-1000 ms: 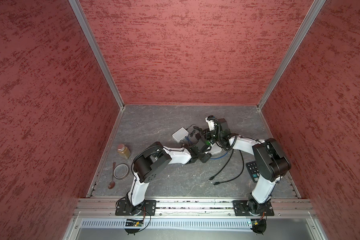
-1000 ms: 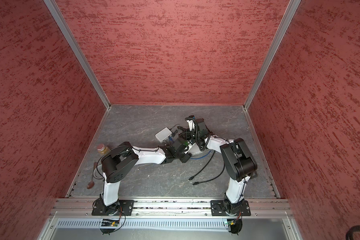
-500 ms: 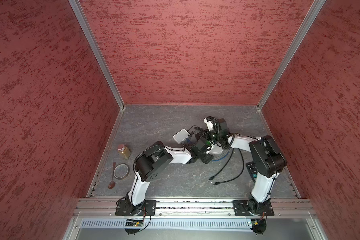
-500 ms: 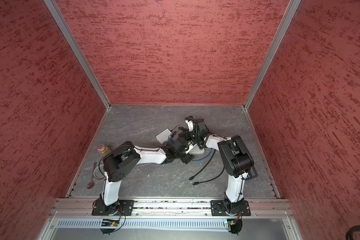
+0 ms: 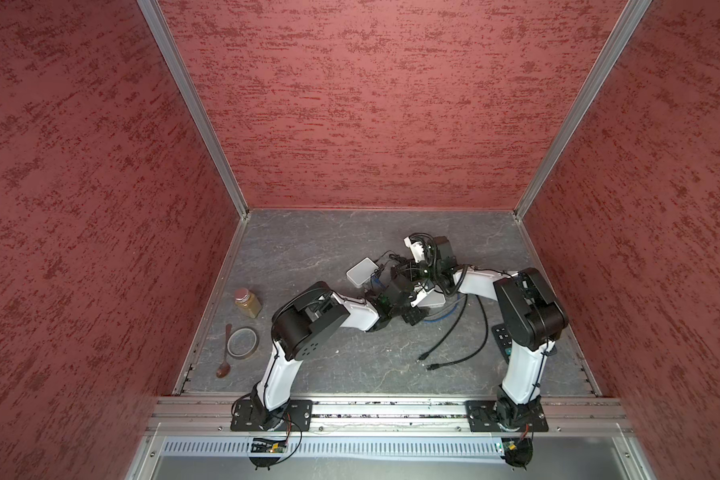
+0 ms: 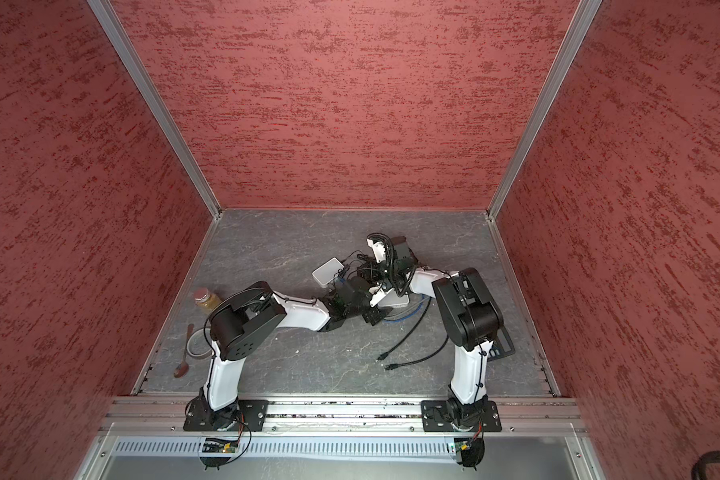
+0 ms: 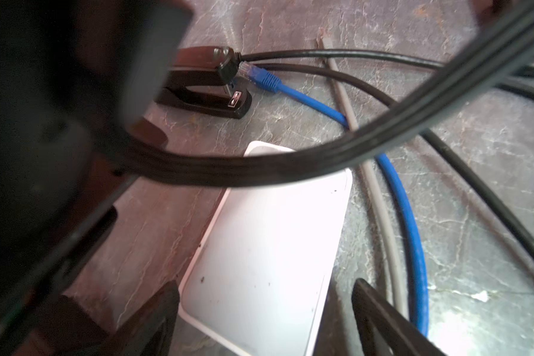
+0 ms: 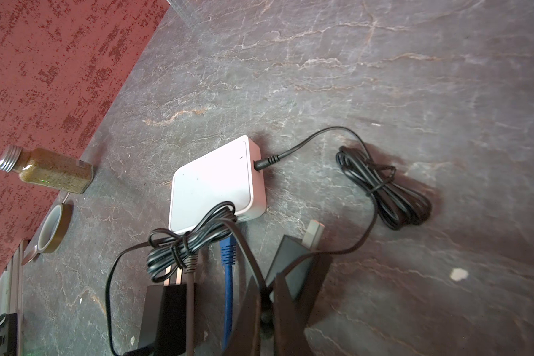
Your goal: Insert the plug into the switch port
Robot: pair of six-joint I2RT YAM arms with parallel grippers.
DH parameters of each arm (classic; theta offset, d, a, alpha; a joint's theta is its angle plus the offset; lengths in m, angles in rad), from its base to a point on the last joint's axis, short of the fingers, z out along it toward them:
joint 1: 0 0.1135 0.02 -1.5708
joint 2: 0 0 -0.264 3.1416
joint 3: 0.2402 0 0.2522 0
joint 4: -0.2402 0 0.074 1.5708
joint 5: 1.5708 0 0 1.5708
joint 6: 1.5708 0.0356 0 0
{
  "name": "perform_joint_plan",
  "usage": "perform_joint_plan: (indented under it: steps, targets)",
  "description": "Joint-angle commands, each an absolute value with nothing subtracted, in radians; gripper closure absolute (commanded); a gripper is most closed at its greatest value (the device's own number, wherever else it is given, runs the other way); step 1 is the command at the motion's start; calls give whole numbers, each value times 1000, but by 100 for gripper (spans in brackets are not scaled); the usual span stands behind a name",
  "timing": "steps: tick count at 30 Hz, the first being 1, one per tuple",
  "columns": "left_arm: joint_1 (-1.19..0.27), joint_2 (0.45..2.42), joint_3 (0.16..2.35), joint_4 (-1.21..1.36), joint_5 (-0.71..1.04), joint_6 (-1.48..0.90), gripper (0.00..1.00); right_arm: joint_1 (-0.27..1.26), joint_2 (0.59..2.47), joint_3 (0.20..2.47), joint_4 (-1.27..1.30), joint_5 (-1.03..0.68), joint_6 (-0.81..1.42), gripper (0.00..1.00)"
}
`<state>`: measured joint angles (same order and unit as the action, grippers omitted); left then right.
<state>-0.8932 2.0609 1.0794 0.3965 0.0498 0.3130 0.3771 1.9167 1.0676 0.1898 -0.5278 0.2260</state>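
**Blue plug at the switch side; seating not confirmed**

Setting: a grey stone-pattern table [image 5: 308,257] enclosed by red walls. In both top views the two arms meet just right of centre frame, over a tangle of cables.

Task items: the switch [image 5: 362,270], a small white box, lies flat on the table at the left edge of that tangle. The right wrist view shows a black power lead [image 8: 267,161] seated in one side of it. The blue plug [image 8: 228,248] lies at another side, nose toward the casing. A tied black cable bundle [image 8: 179,249] covers the nose, so it cannot be told whether the plug sits in a port or merely against it.

Right gripper [image 8: 265,286]: fingers together. A black cable crosses at the tips; whether it is pinched cannot be told.

Left gripper [image 7: 264,286]: jaws stand wide, one finger to each side of a second white box [image 7: 265,231]. In the same view a further blue connector [image 7: 261,76] lies with its clear tip bare beside a black stapler [image 7: 204,89].

Other items: a spice jar [image 5: 248,303], tape roll [image 5: 243,343] and spoon [image 5: 224,361] sit along the left wall in both top views, well apart from the switch. Loose black cables [image 5: 449,332] trail toward the lower right of centre. A black keypad [image 5: 500,338] is partly hidden by the right arm.
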Motion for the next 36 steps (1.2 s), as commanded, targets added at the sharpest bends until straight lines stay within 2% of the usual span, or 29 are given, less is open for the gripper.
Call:
perform_joint_plan:
  steps: [1,11,19,22,27,29,36]
  targets:
    - [-878,2081,1140,348,134,357,12,376,1931,1087,169,-567,206,100]
    - [-864,2135,1261,139,184,368,12,373,1933,1086,175,-590,202,100]
    - [-863,2183,1367,-37,159,347,12,368,1931,1085,181,-601,202,100]
    - [-867,2198,1409,-107,140,347,15,367,1931,1085,183,-604,205,100]
    - [-873,2199,1419,-140,109,353,29,367,1926,1081,188,-609,208,100]
    - [-874,2197,1416,-144,108,354,31,365,1924,1081,188,-611,210,100]
    - [-886,2221,1442,-192,87,370,24,365,1923,1077,195,-615,216,100]
